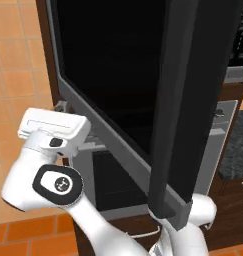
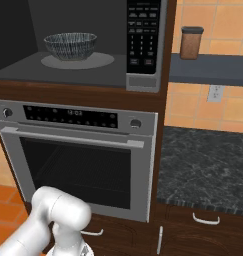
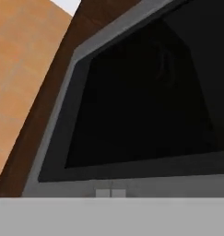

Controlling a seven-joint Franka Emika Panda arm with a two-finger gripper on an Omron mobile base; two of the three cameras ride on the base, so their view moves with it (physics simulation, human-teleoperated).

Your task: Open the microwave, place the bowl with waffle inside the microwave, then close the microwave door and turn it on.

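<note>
Leftmost, the microwave door (image 1: 143,90) stands swung wide, its black glass facing the hand at close range; whether the fingers are clenched or released I cannot tell. Further right, the bowl (image 2: 70,45) already sits on the turntable inside the microwave (image 2: 83,75). Risk, I'd judge: pushing off-centre on the glass could let the hand slide, leaving the door unlatched beside the keypad (image 2: 143,35).

White robot arm (image 1: 68,200) built of smooth, rounded glossy links, seen also as a bulbous white elbow (image 2: 60,210). One joint carries a black rounded cap (image 1: 58,184) with a grey disc and small white marks at its centre. A flat white rectangular block (image 1: 53,125) tops the wrist, with a small dark oval button beneath it.
</note>
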